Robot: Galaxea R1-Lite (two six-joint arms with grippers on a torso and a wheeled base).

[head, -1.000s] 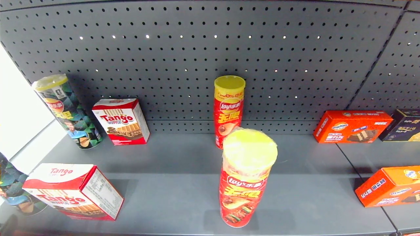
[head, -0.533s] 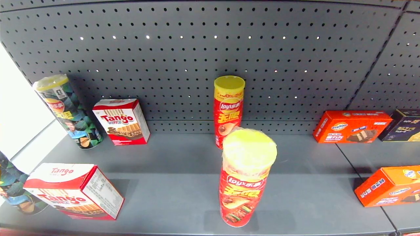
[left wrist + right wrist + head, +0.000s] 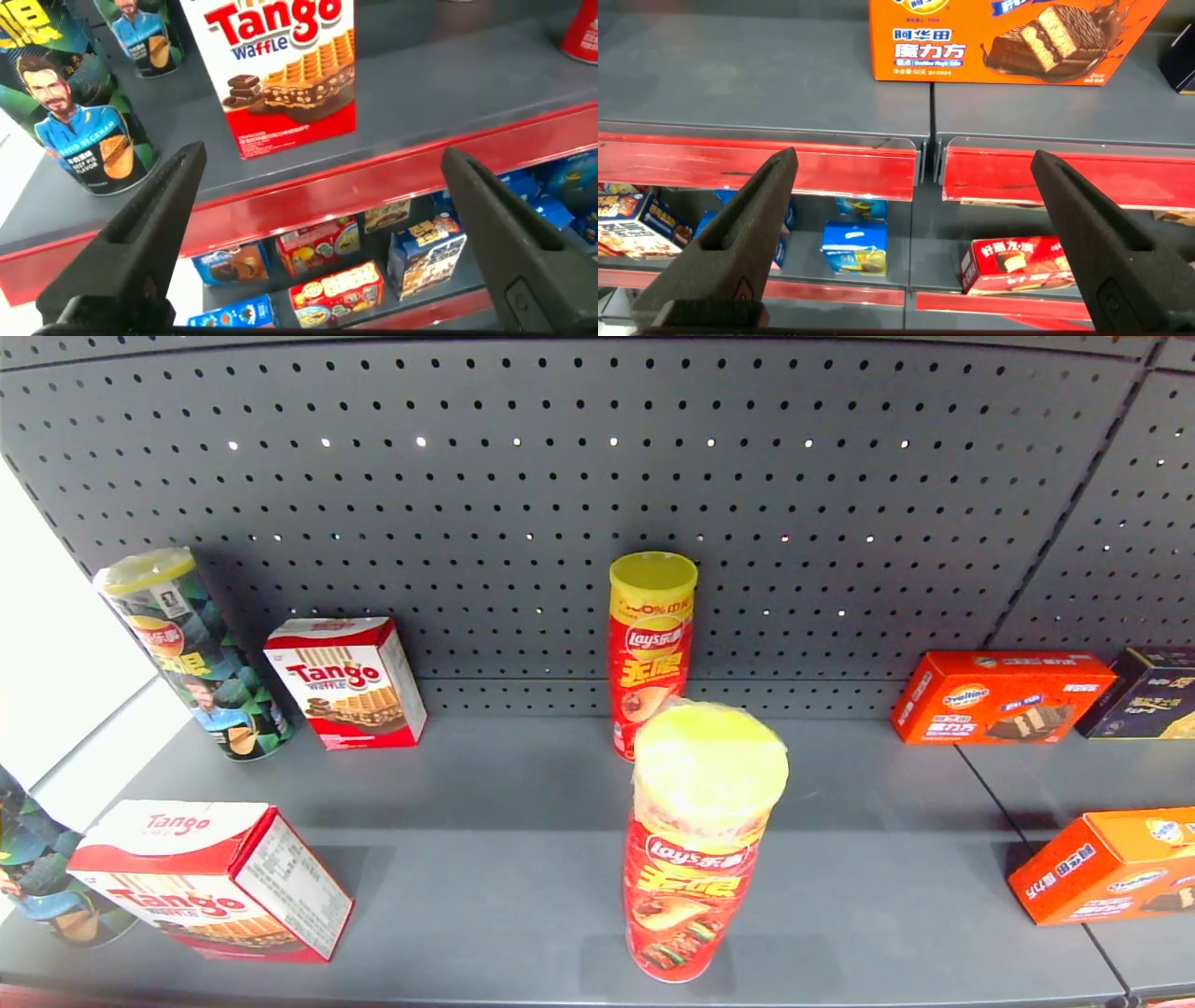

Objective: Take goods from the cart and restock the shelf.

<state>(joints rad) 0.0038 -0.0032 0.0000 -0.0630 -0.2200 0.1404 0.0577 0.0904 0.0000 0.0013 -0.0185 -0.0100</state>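
Note:
On the grey shelf (image 3: 523, 859) two red chip cans with yellow lids stand upright, one at the front (image 3: 700, 859) and one at the back (image 3: 651, 649). Two wafer boxes stand at the left, one near the front edge (image 3: 210, 882) (image 3: 280, 70), one farther back (image 3: 347, 683). My left gripper (image 3: 318, 252) hangs open, with nothing held, in front of the shelf's red edge strip (image 3: 374, 182), below the front wafer box. My right gripper (image 3: 920, 247) is open and holds nothing, in front of the red strip (image 3: 831, 159) below an orange box (image 3: 1008, 42) (image 3: 1106, 868).
Dark patterned cans (image 3: 191, 653) (image 3: 79, 117) stand at the shelf's left end. Another orange box (image 3: 1004, 695) and a dark box (image 3: 1153, 695) sit at the back right. A perforated back panel (image 3: 560, 476) closes the shelf. Lower shelves hold several small boxes (image 3: 341, 285) (image 3: 854, 247).

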